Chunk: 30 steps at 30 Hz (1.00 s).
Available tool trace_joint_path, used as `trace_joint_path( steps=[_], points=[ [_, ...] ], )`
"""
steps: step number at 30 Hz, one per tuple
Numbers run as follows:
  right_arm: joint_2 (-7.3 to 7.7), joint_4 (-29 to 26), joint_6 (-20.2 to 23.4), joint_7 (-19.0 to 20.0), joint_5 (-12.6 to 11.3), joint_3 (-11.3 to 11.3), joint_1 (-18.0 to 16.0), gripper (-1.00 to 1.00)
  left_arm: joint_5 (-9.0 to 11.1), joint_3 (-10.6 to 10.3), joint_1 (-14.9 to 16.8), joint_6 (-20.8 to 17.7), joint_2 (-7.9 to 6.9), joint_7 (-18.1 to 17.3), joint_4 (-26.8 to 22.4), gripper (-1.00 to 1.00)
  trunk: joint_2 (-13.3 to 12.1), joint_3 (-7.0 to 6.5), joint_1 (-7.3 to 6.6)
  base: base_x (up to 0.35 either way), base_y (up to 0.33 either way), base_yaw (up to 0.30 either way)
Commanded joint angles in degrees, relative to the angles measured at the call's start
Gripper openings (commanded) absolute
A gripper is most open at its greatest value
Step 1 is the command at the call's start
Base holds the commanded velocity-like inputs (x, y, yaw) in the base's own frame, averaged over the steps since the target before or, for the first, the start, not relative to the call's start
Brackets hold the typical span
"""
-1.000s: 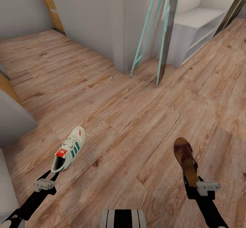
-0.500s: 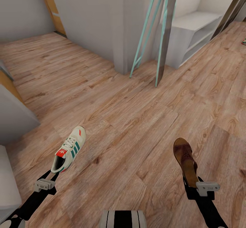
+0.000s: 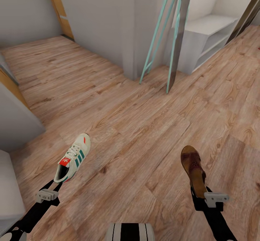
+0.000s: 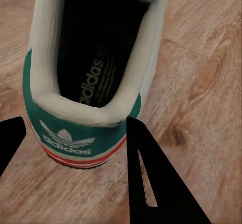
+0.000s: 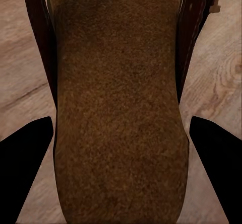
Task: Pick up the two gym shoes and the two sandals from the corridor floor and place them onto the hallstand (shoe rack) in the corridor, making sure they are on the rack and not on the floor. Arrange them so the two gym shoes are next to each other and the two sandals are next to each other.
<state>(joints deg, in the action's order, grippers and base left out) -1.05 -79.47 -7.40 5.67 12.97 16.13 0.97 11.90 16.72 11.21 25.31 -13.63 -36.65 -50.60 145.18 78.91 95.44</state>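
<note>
Sneaker point(image 3: 72, 158) heel between left jaws; sandal point(image 3: 194, 170) between right.

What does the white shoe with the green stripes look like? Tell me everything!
The gym shoe is cream-white with white laces, three green side stripes, an orange-red tongue patch and toe mark, a green heel and dark lining. The left gripper holds it by the heel, toe pointing away over the wooden floor.

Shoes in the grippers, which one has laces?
The gym shoe in the left gripper: cream with green stripes. The sandal in the right gripper is brown, lace-free.
</note>
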Motion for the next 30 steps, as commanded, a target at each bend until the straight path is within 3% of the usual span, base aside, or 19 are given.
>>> trace_joint_path(
  steps=[1,12,30],
  points=[
    [-0.18,-0.03,-0.34,0.39,0.38,0.14,0.0,-1.0,0.5,0.06,0.04,-0.11,0.0,-0.52,0.07,-1.0,0.01,-0.05,-0.01,0.0,0.0,0.137],
    [-0.53,0.01,-0.9,0.38,0.39,-0.11,0.0,-1.0,-0.01,-0.07,0.04,0.01,0.08,-0.52,0.1,-1.0,0.01,-0.8,-0.01,0.0,-0.078,0.136],
    [-0.62,0.02,-0.95,0.37,0.39,-0.22,0.0,-1.0,-0.15,-0.2,0.04,0.09,0.1,-0.52,0.15,-1.0,0.01,-0.92,-0.01,0.0,-0.136,0.036]
  ],
)
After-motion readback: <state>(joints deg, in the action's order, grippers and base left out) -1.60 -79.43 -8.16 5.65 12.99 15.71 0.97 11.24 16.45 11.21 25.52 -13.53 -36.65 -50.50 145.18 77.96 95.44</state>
